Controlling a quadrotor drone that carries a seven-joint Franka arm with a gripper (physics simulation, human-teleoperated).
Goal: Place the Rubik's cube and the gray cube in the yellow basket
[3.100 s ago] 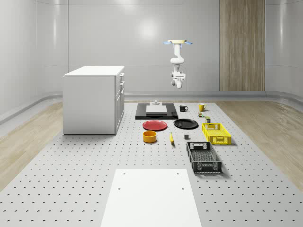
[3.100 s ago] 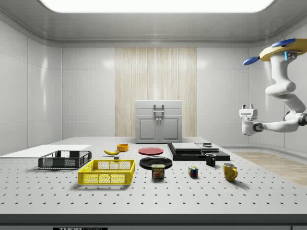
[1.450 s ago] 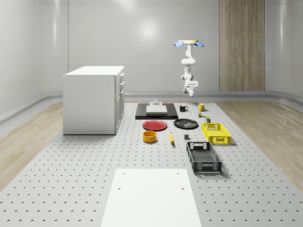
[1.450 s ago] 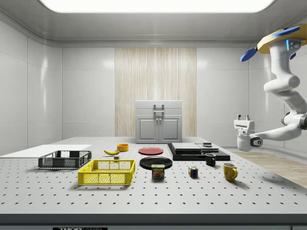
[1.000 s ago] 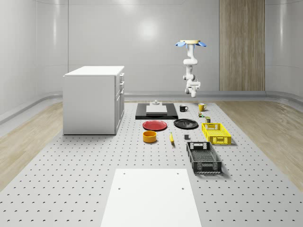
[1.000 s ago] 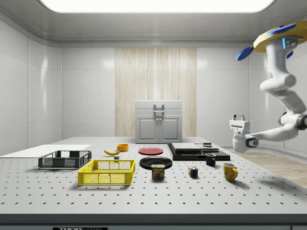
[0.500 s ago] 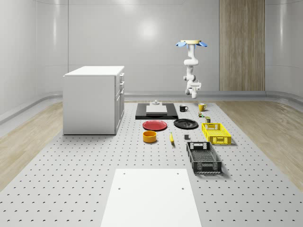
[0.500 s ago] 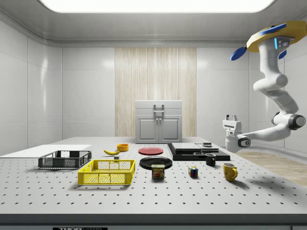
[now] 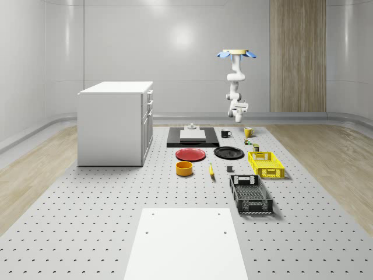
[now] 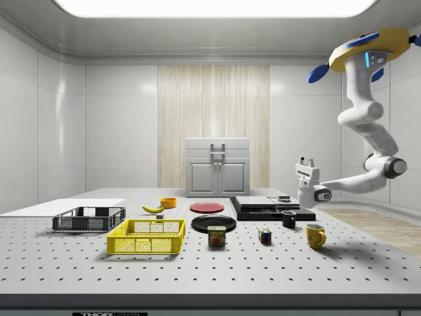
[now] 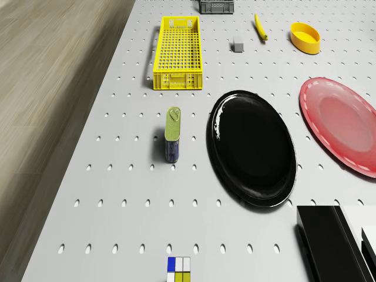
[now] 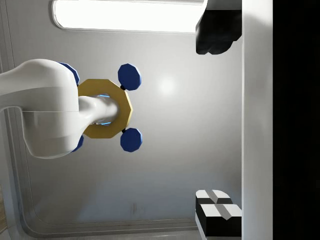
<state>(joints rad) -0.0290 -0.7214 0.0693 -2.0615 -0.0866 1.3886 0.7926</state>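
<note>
Two views: drone (image 10: 371, 56) hovering, hand (image 10: 305, 162) upturned above mugs.

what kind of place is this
Most likely a simulated robotics test lab: a perforated worktable set with household props such as a yellow basket and a Rubik's cube, plain panelled walls, and a drone hovering over the table's far end.
</note>
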